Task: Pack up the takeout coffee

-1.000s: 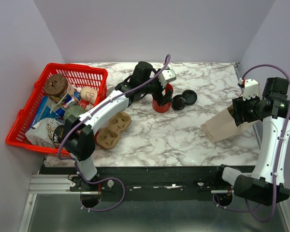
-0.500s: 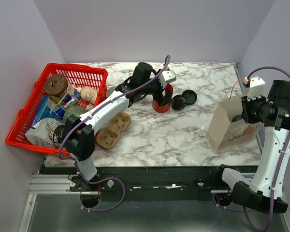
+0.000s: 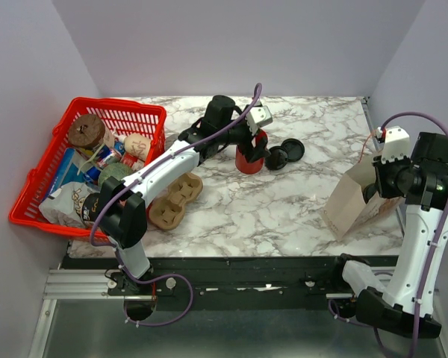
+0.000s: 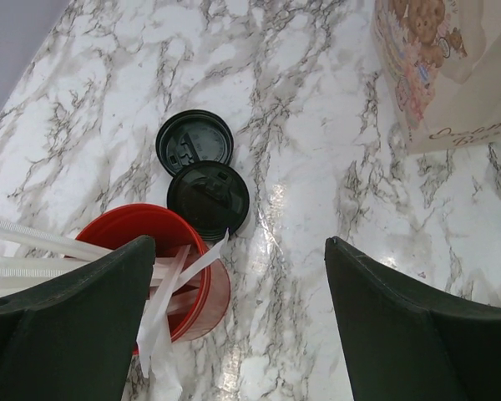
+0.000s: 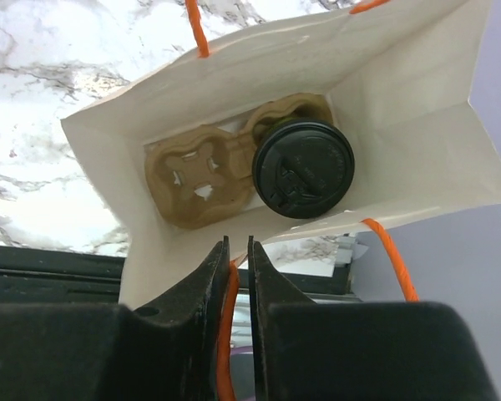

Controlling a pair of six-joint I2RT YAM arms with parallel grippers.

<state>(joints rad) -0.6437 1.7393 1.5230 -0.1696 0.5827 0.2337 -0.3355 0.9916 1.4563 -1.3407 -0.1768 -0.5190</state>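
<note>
While the right gripper (image 5: 238, 245) is pinching one orange handle (image 5: 228, 305) of the paper bag (image 5: 401, 92), its fingers drawn almost together on the cord, the takeout coffee (image 5: 302, 169) is sitting lidded inside that bag, in one pocket of the cup carrier (image 5: 196, 171) lying on the bag's floor; the other pockets are showing empty, so the load is resting to one side. The likeliest trouble, as I am judging it, is coming from that single-handle hold; the second handle is hanging free, and any lift is going to pull one wall up alone, slant the floor, and let the carrier slide toward the low corner; the cup could then be tipping, and a press-on lid may be giving way. The cord is thin, so it may also be slipping out between the pads under a jerk. In the top view the bag is leaning, close to the right edge of the table (image 3: 284, 209); a push outward could be sending it off.

The left gripper (image 4: 240, 251) is hovering with its jaws spread wide and empty above the red cup (image 4: 202, 292) of straws (image 4: 33, 238) and two loose black lids (image 4: 207, 199); a careless descent there is risking a knocked-over cup.
</note>
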